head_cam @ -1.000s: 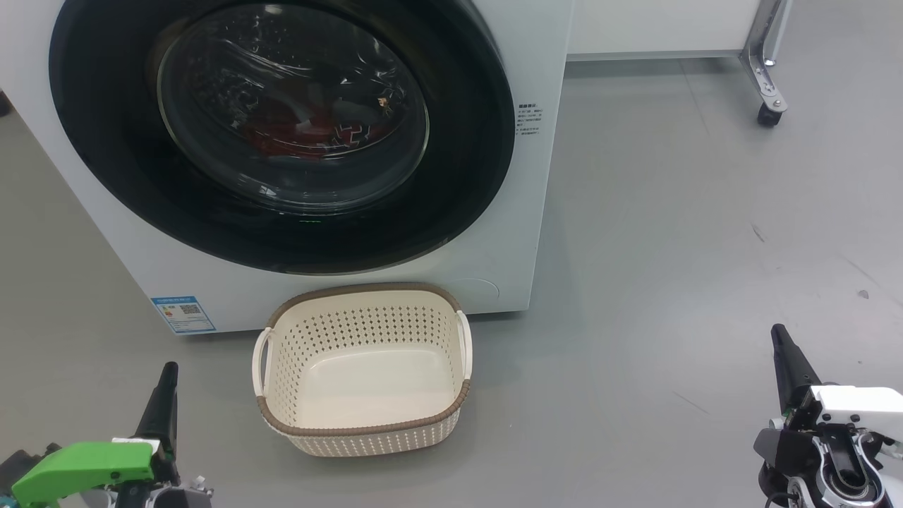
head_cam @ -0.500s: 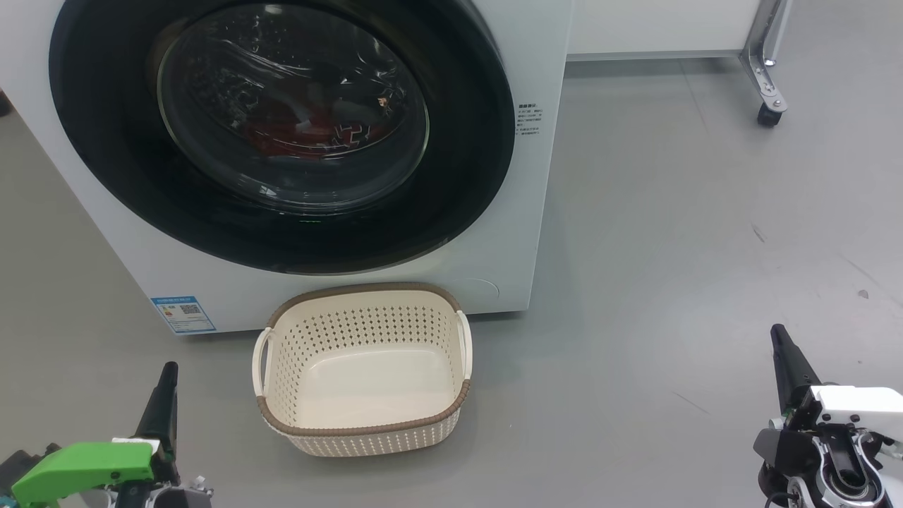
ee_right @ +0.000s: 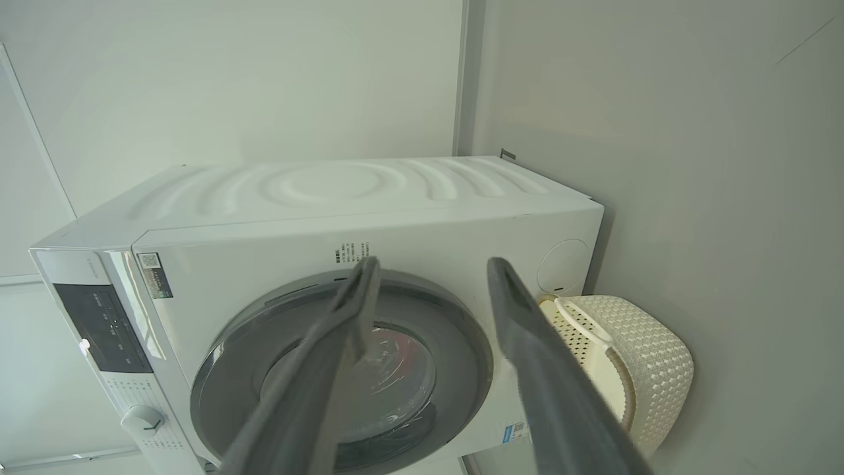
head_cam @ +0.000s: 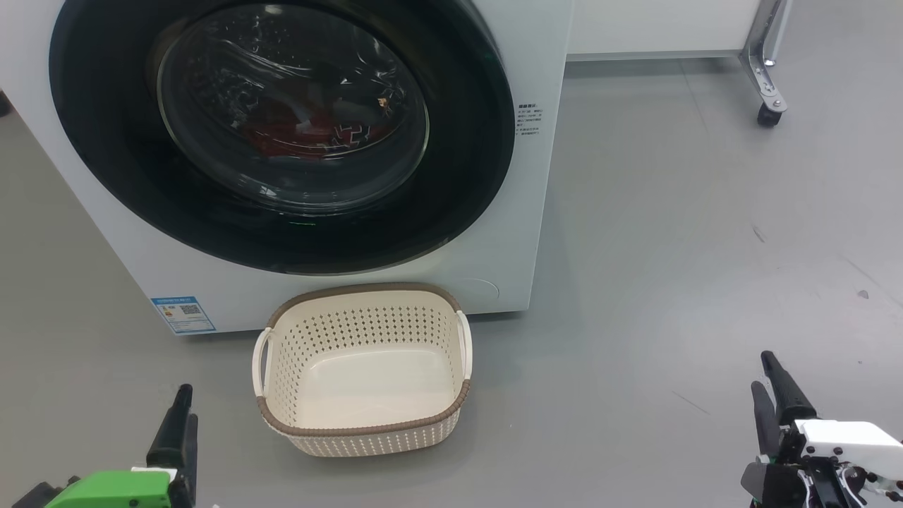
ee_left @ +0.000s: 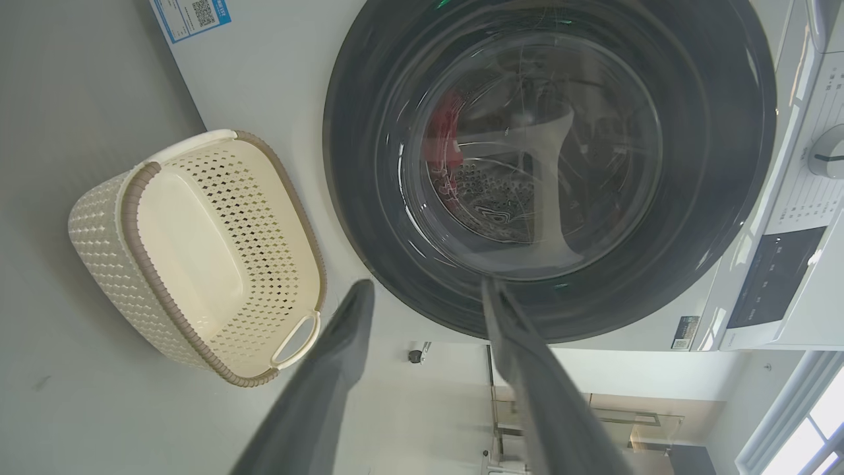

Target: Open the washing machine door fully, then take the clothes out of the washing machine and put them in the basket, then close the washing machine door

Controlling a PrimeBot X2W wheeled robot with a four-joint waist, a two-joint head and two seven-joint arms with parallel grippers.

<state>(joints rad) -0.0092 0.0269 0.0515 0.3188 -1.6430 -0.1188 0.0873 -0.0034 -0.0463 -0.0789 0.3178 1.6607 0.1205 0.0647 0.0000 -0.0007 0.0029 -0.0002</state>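
The white washing machine (head_cam: 543, 70) stands ahead with its black-rimmed door (head_cam: 458, 141) lying flat against its front. Red clothes (head_cam: 296, 134) show dimly through the glass. The cream basket (head_cam: 367, 428) sits on the floor right in front of the machine, with nothing in it. My left gripper (head_cam: 185, 406) is low at the left of the basket, well short of the machine. My right gripper (head_cam: 762, 374) hangs far to the right over bare floor. Both are open and hold nothing: the left fingers (ee_left: 343, 343) and the right fingers (ee_right: 527, 330) stand well apart.
A metal frame leg on a caster (head_cam: 769, 113) stands at the far right behind the machine's line. A blue label (head_cam: 182, 314) marks the machine's lower left corner. Grey floor (head_cam: 670, 247) spreads wide to the machine's right. The control panel (ee_left: 771, 277) and knob (ee_left: 827, 152) sit above the door.
Both grippers have dropped lower in the head view, drawing back from the machine. The right gripper has turned, so both its fingers show. Door, clothes and basket have not moved.
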